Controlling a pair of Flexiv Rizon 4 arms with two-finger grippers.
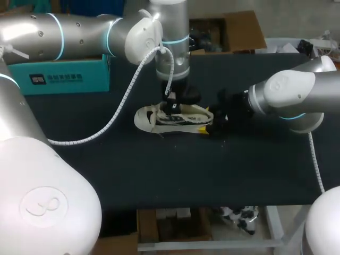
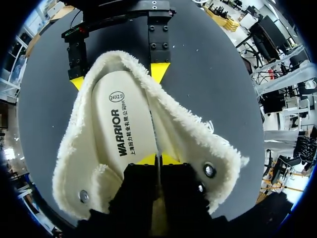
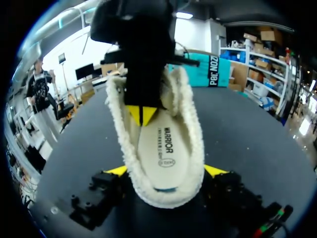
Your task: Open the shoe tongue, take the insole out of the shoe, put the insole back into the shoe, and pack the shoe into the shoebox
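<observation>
With the right fingers [image 3: 117,171] clamping the shoe [image 1: 146,118] at its heel, the left fingers [image 2: 147,159], closed over the insole [image 2: 116,124], should peel it up slowly.

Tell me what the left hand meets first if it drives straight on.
The insole inside the shoe; the left hand points down into the opening, seemingly right at it, though depth is unclear.

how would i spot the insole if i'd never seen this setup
On the dark table is one cream shoe with a fleecy lining. The insole is the smooth flat pad with dark print on its floor, unlike the shaggy lining around it.
</observation>
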